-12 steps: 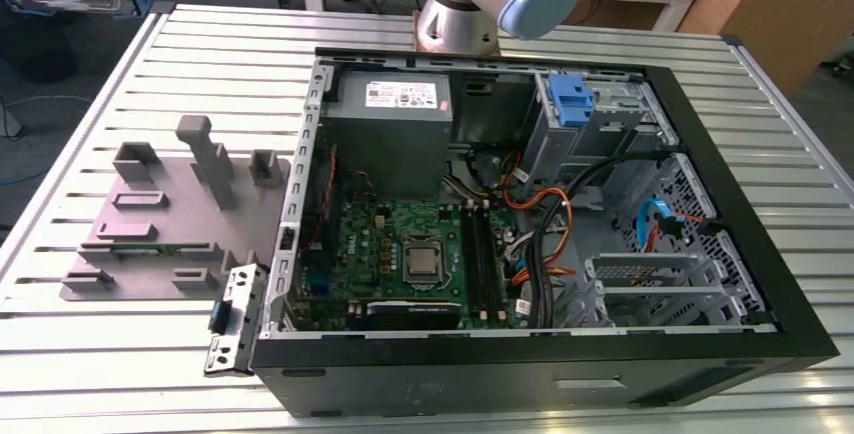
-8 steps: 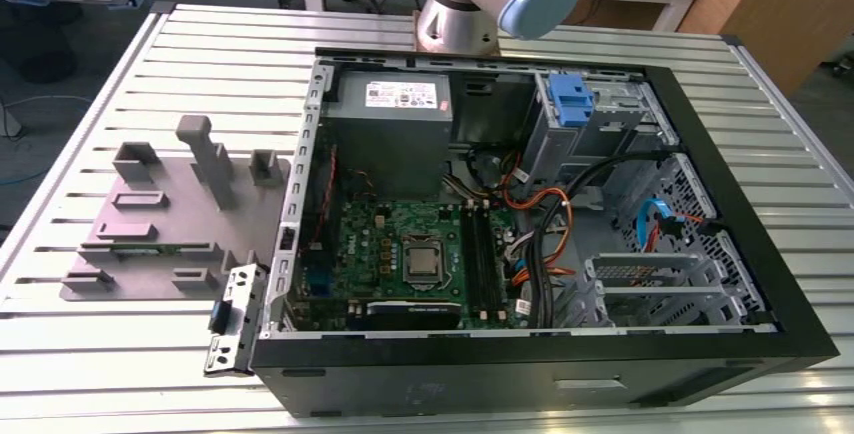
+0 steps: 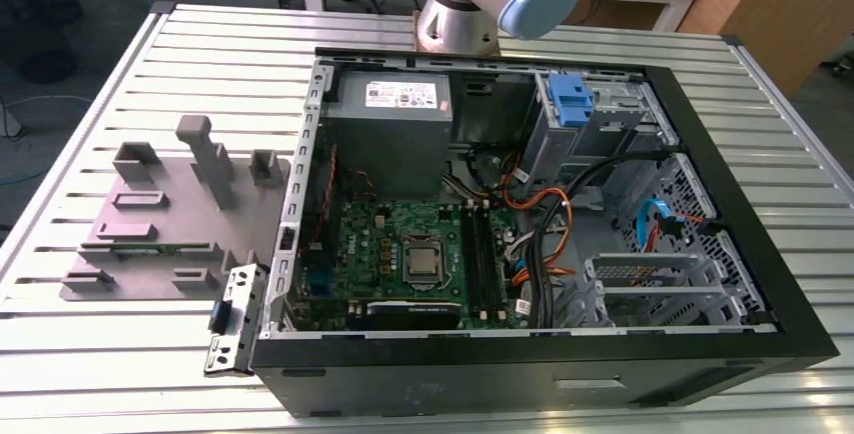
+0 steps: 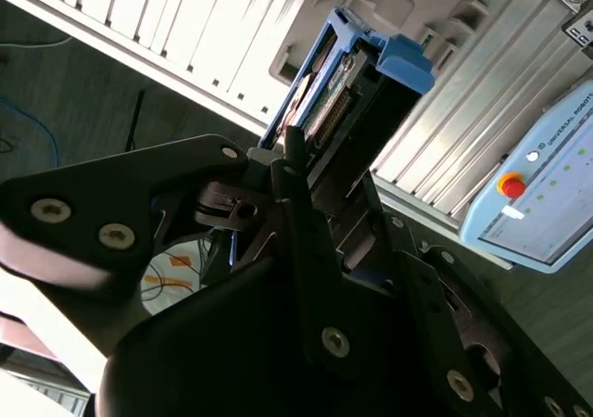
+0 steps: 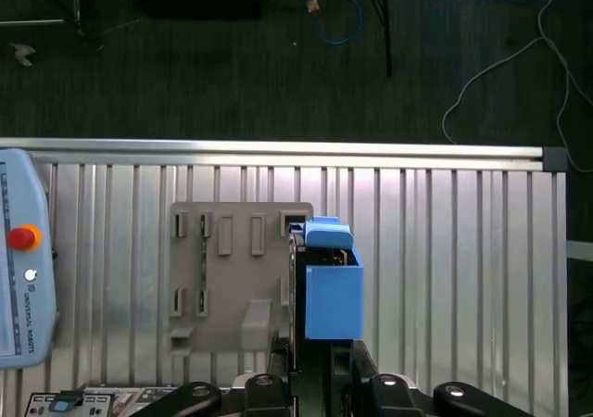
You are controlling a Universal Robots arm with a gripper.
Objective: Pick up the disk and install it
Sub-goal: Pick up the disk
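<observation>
In both wrist views my gripper [image 5: 315,350] [image 4: 326,171] is shut on the disk [image 5: 332,287]. I hold the disk edge-on in the air, above the slatted table. Its blue carrier rails and tab [image 4: 398,60] stick out past the fingertips, and its connector edge [image 4: 324,111] shows between the rails. Below it, beside the held disk, lies the grey fixture plate [image 5: 232,278]. In the exterior view the open computer case [image 3: 534,364] lies on its side, with the arm's base [image 3: 461,14] behind it.
The grey fixture plate [image 3: 160,224] lies at the exterior view's left of the case. An upright blue latch piece [image 3: 567,99] stands in the drive cage, and a grey power supply [image 3: 394,124] sits beside it. A bracket [image 3: 230,319] leans by the case corner. A teach pendant [image 5: 18,278] lies on the table.
</observation>
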